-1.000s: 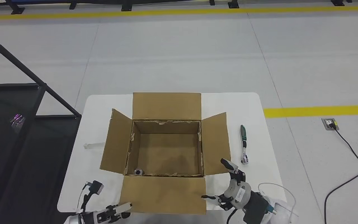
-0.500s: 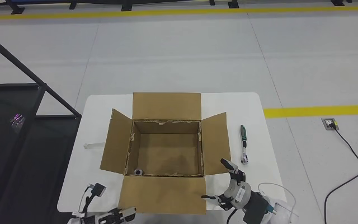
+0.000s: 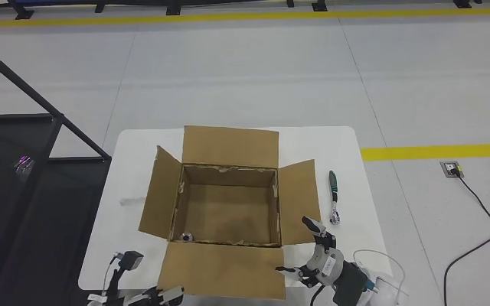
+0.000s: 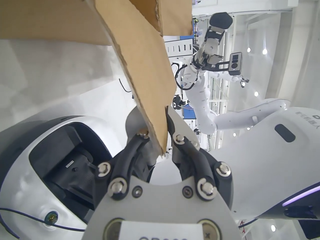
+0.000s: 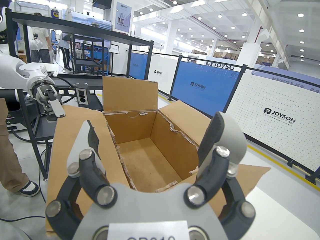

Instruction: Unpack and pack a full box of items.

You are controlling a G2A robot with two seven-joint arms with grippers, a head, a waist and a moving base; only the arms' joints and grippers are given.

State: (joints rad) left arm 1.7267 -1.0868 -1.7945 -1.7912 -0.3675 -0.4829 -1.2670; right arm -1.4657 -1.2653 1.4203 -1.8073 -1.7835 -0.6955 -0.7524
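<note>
The box sits open on the table, flaps splayed. The left gripper pinches a corner of the near flap. The right gripper gapes wide beside the other corner. The cardboard is probably light and bendy, so hold flaps near the crease. A ratchet narrows the room on the right.

White table, open cardboard box, green-handled tool beside it
</note>
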